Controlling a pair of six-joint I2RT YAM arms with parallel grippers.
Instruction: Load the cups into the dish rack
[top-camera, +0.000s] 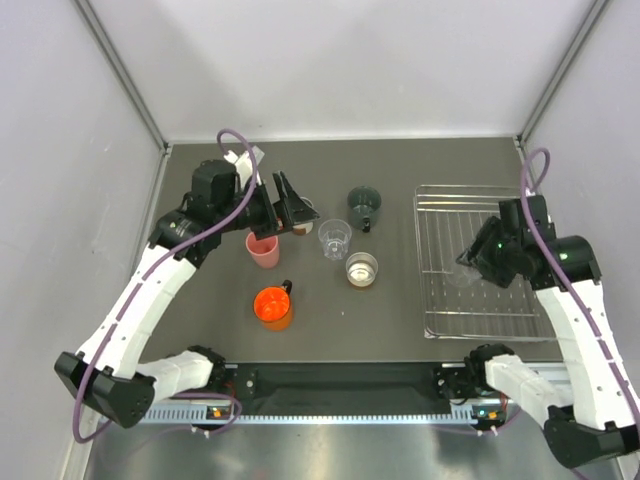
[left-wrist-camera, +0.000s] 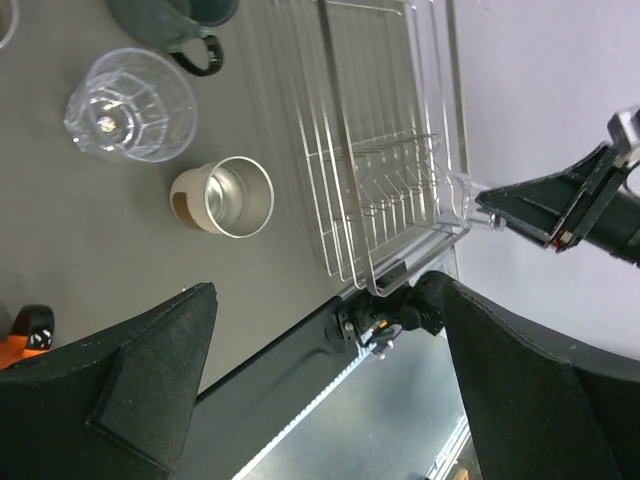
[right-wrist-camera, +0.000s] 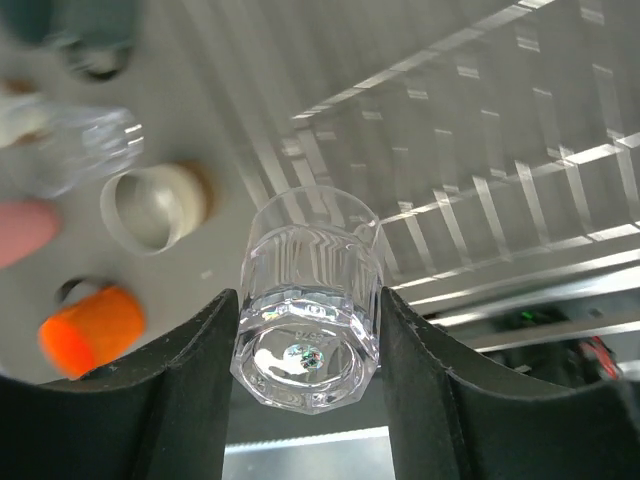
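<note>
Top external view, biggest thing first: where is the rack?

The silver wire-grid dish rack sits on the right side of the dark table, and I see no cup standing in it. The right gripper is over its left part, fingers pressed on opposite sides of a clear faceted plastic tumbler. Whether that tumbler touches the wires, I cannot tell.

And the other arm?

The left gripper hangs with its jaws spread and nothing between them, just beyond the pale pink tumbler.

How will the clear one handle?

Light and stiff, I'd judge, but smooth-walled and so slippery. The right wrist view shows its thick base facing the camera, with the fingers low on the wall beside it. That looks like the soundest place; a squeeze near the thin rim could flex or crack it.

What is left to load?

All on the table left of the rack, apart from one another: the bright orange cup, the dark green cup, a second clear tumbler and a shiny steel cup. The steel one is probably hard and slick, so grip it across the wall.
</note>
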